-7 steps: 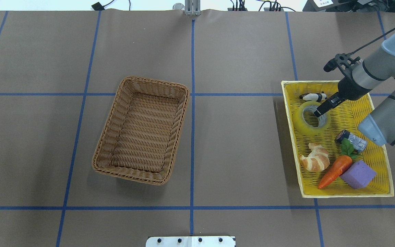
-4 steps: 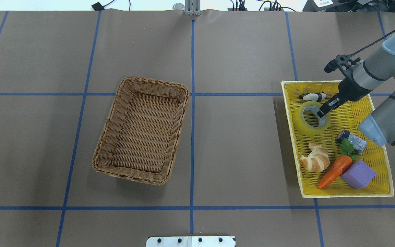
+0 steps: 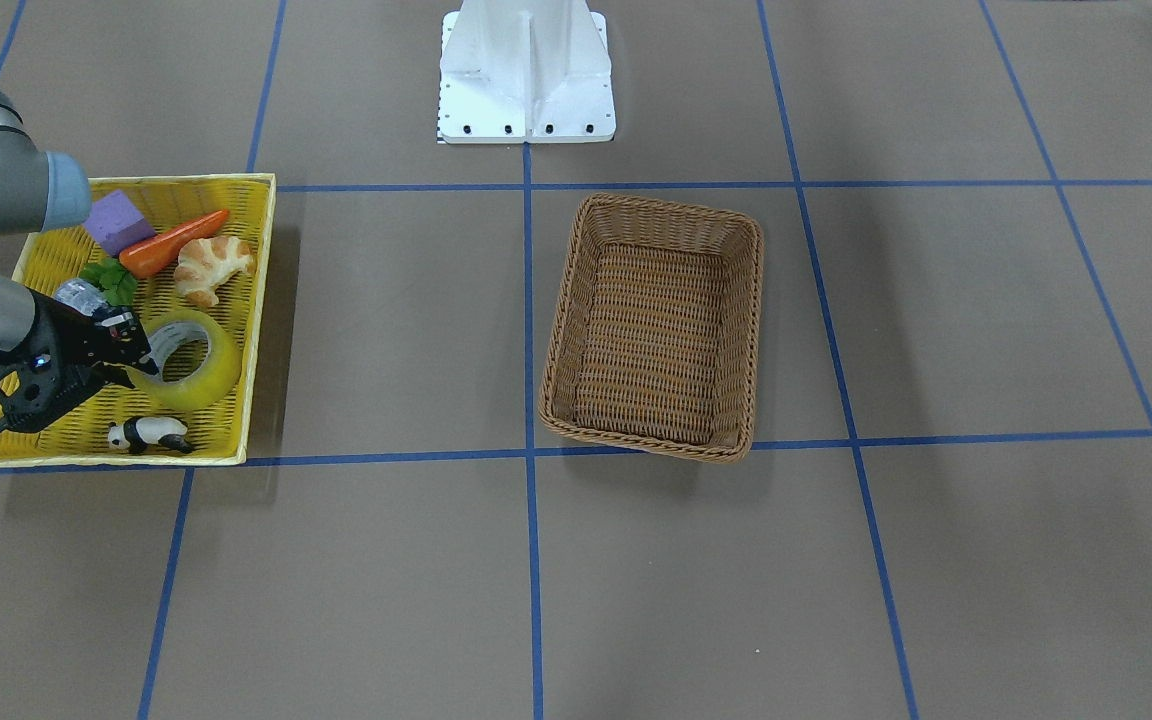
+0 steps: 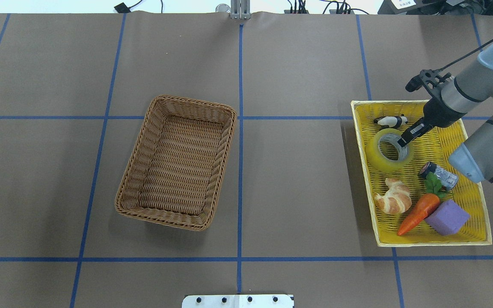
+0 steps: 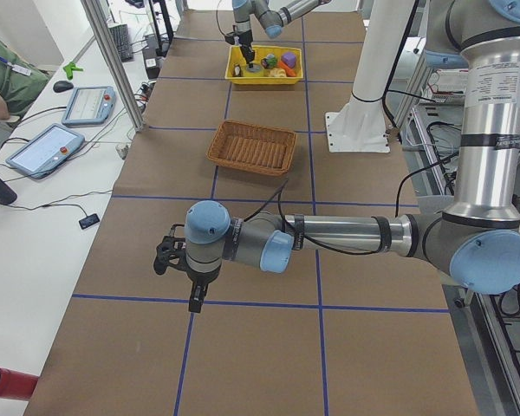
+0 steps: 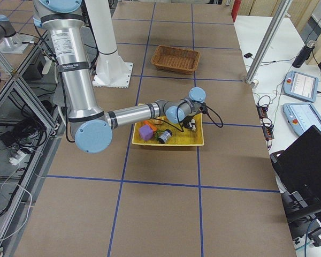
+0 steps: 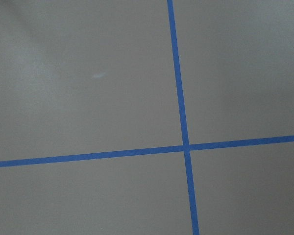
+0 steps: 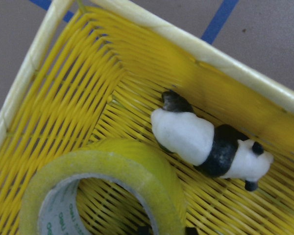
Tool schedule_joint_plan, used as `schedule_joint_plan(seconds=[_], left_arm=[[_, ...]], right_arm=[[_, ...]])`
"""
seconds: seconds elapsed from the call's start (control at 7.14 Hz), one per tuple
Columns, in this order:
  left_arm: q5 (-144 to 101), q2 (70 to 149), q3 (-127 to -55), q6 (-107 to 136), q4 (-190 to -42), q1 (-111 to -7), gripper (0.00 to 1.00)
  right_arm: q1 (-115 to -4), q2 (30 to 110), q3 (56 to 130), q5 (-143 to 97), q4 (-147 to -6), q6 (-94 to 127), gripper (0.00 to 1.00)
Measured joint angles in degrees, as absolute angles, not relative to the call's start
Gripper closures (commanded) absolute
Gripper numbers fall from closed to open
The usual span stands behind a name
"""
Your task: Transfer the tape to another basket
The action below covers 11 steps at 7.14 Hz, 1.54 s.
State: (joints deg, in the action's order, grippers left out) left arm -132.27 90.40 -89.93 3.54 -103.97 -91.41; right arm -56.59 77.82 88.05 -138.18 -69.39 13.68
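Observation:
The tape [image 4: 379, 157], a yellow translucent roll, lies at the far end of the yellow tray [image 4: 471, 201]. My right gripper [image 4: 404, 140] is down on the roll's right wall, one finger inside the core and one outside, shut on the wall. The front-facing view shows the gripper [image 3: 132, 358] at the tape [image 3: 214, 372], whose gripped side looks slightly raised. The right wrist view shows the tape [image 8: 137, 166] just below the camera. The brown wicker basket [image 4: 191, 102] stands empty left of centre. My left gripper [image 5: 193, 299] hangs over bare table far from both; I cannot tell whether it is open.
In the tray with the tape are a panda figure [image 4: 390, 121], a croissant [image 4: 393, 196], a carrot [image 4: 417, 211], a purple block [image 4: 446, 218] and a silver cylinder [image 4: 440, 174]. Brown table with blue lines lies between tray and basket.
My right gripper has shifted slightly to the right, from over the tape's hole to its right wall. The tape has barely moved. The basket has not moved.

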Motion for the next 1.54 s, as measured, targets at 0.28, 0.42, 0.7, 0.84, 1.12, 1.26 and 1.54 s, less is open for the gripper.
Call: schedule_joint_plan(seconds=[0.28, 0.42, 0.7, 0.84, 1.12, 1.26, 1.54], left_arm=[[-132.29, 90.44, -89.89, 4.02, -103.94, -91.41, 0.02], [-132.33, 90.44, -89.86, 4.2, -103.93, -91.4, 0.02], [-132.36, 90.55, -89.95, 4.61, -104.05, -91.41, 0.02], [-132.36, 90.82, -90.12, 5.73, -104.27, -91.41, 0.02], [-132.55, 91.63, -90.37, 11.74, -108.85, -90.8, 0.02], [-132.71, 91.87, -90.17, 17.13, -115.07, -89.39, 0.02], [-132.81, 92.02, -89.79, 30.1, -128.47, -86.82, 0.02]], right_arm=[[-60.25, 77.33, 88.59, -143.73, -70.11, 13.71, 1.0], [-62.87, 77.2, 88.96, -147.51, -70.4, 13.71, 1.0], [-66.2, 75.67, 89.74, -152.05, -70.48, 15.62, 1.0], [-66.77, 73.37, 90.1, -152.89, -70.18, 21.4, 1.0], [-66.12, 68.15, 92.63, -152.19, -69.43, 36.54, 1.0], [-65.57, 66.7, 94.15, -150.23, -68.81, 40.96, 1.0], [-63.41, 65.75, 96.15, -144.65, -65.17, 47.89, 1.0]])
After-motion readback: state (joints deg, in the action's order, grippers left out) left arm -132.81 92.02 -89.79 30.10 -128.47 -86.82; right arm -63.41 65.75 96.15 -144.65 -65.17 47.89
